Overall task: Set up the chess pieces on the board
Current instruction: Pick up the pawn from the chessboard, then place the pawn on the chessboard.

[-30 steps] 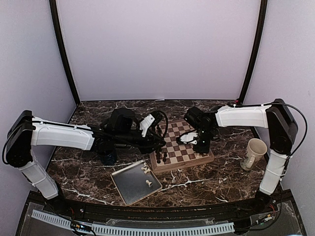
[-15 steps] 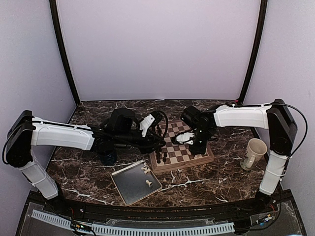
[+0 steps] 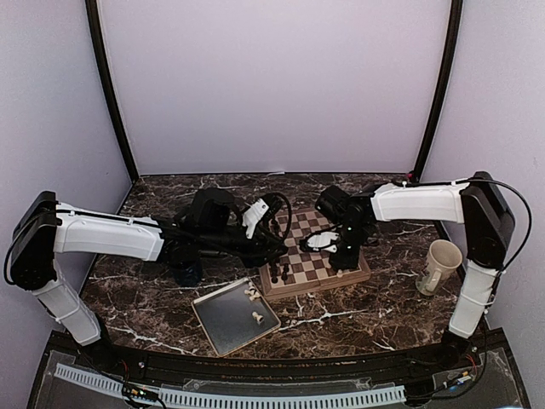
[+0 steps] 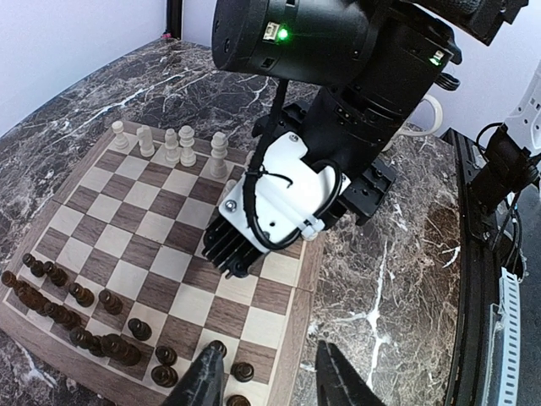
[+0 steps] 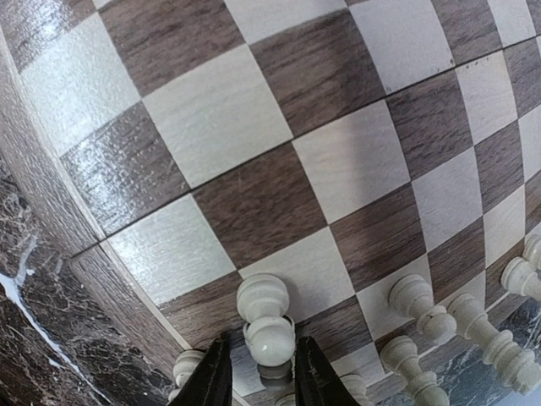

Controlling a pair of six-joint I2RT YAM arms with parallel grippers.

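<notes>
The board [image 3: 317, 256] lies in the middle of the table. In the right wrist view my right gripper [image 5: 262, 359] stands open astride a cream pawn [image 5: 269, 337] that stands upright on a square by the board's edge, with a thin gap on its left side. More cream chess pieces [image 5: 423, 309] line the edge row. Dark pieces [image 4: 80, 296] fill the opposite side. My left gripper [image 4: 272, 385] hovers open and empty over that side's corner.
A grey metal tray [image 3: 223, 324] in front of the board holds a few cream pieces [image 3: 252, 293]. A cream cup [image 3: 441, 264] stands at the right. The right arm's white-covered wrist [image 4: 283, 190] hangs over the board's right half.
The right gripper's jaws have spread apart from the pawn, which now stands on its own. The right wrist shifted slightly. The left arm has not moved.
</notes>
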